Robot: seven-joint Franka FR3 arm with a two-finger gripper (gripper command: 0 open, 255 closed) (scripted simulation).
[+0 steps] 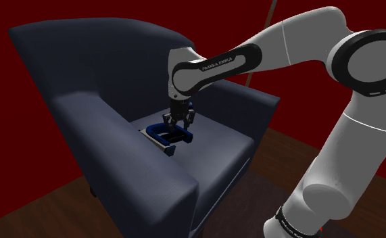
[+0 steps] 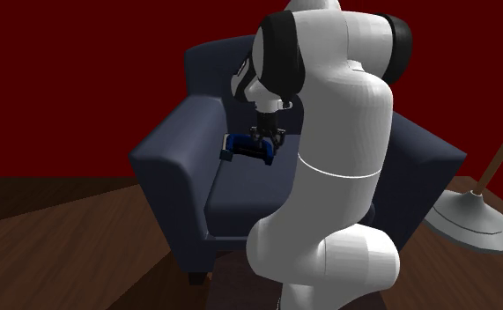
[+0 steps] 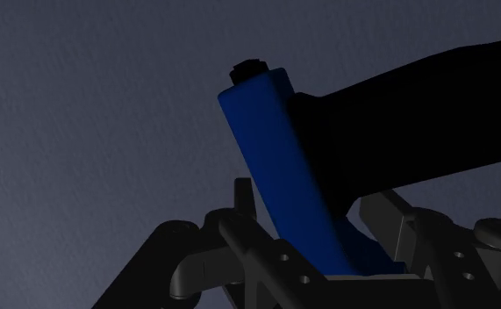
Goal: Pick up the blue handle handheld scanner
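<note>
Blue-handled scanner (image 1: 165,135) is laid on the armchair (image 1: 69,47) seat, hemmed by armrests (image 1: 117,145) at 8 and 2 o'clock. The end effector (image 1: 179,124) is seen right over it, grip can't be told.

I saw the handheld scanner (image 1: 165,135) lying on the seat of the armchair (image 1: 93,128), between its two armrests and in front of its backrest; the gripper (image 1: 179,124) hung directly over the scanner, close above it; the arm reached in from the shoulder view's right, above the far armrest; the armchair stood on the floor (image 1: 42,203) with the wall (image 1: 49,13) behind it; in the second exterior view a floor lamp (image 2: 474,218) stood on that view's right, near the armchair's side.
</note>
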